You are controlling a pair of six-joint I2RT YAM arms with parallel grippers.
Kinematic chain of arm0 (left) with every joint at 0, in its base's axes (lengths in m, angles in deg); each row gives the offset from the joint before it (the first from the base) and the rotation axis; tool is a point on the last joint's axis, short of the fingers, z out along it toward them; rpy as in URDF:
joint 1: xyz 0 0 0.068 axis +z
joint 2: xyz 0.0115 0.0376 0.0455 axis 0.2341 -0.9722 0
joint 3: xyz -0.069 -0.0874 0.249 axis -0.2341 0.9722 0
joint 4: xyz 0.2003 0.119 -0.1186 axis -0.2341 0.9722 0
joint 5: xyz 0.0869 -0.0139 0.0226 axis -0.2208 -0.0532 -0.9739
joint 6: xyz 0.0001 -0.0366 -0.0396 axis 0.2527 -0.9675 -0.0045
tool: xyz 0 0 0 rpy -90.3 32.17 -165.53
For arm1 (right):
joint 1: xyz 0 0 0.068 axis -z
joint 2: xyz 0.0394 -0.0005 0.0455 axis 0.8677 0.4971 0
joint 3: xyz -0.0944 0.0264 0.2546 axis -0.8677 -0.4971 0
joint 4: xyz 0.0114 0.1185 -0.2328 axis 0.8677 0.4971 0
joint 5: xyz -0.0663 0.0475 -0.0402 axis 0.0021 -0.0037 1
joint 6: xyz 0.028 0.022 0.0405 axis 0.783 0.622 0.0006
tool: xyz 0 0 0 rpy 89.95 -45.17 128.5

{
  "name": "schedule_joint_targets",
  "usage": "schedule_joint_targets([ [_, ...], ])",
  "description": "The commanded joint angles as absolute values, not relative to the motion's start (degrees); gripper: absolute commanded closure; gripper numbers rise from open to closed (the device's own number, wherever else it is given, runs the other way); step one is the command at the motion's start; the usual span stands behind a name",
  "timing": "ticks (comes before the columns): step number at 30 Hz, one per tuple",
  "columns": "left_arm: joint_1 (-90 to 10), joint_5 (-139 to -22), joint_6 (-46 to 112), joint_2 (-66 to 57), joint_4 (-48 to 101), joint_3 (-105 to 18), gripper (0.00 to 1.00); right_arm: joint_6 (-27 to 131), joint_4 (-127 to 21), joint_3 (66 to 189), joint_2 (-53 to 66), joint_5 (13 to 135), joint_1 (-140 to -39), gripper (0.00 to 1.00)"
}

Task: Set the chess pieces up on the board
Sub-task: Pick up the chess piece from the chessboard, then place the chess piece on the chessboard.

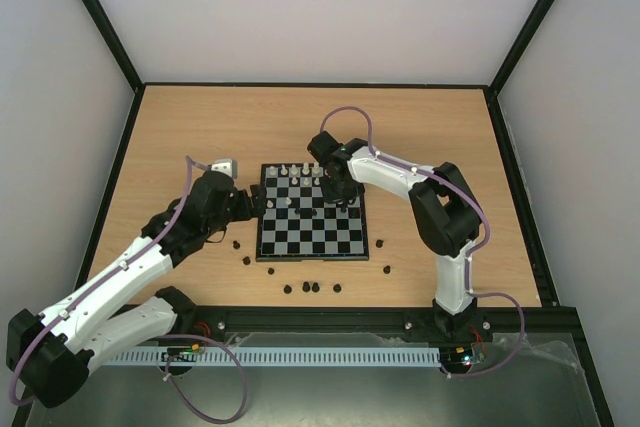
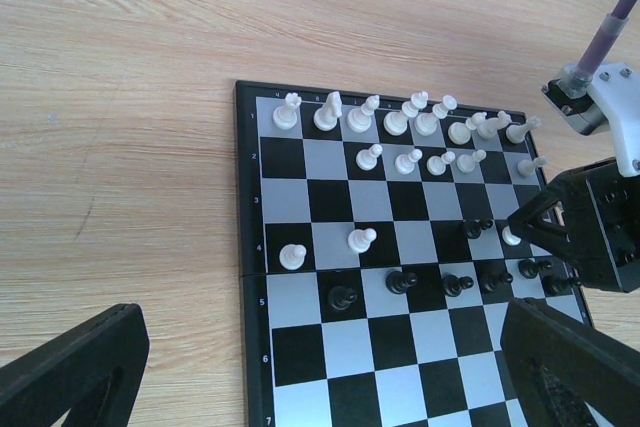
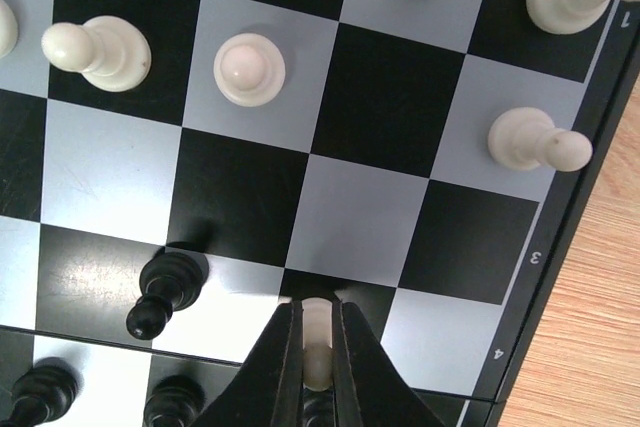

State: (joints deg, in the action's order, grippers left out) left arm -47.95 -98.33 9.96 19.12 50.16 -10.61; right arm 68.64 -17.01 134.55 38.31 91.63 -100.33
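The table [image 1: 200, 127] under me is pale wood-grain, boxed in by a thin black frame [image 1: 320, 85] and plain white walls [image 1: 320, 7]. The board [image 1: 310, 239] lies flat in the middle, squared to the table's edges. The white chessmen [image 2: 400, 125] are ranked along its far side and a black row [image 2: 455, 283] crosses mid-board. Loose black pieces [image 1: 311, 287] dot the wood by its near and side edges. My right gripper [image 3: 316, 312] is pressed onto a white pawn [image 3: 316, 347] over a dark square in the row marked 4, near the board's right edge. The pawn is upright, long axis vertical, head up between my fingers; whether its base touches the square I cannot tell. My left gripper [image 1: 256, 201] is spread wide, just beside the board's left edge
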Motion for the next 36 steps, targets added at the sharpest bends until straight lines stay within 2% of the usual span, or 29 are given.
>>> schedule_joint_targets([
  [1,-47.70,-98.54,10.33,19.23,49.74,-10.40,0.00,68.80,-12.71,136.07,38.98,92.49,-100.62,0.97],
  [15,-47.64,-97.79,10.74,20.56,50.09,-10.86,0.01,66.96,-6.89,146.93,42.37,93.39,-96.98,0.98],
  [36,-47.58,-97.05,11.22,19.67,49.46,-10.44,0.01,66.96,-7.17,152.12,48.61,92.34,-94.82,0.98],
])
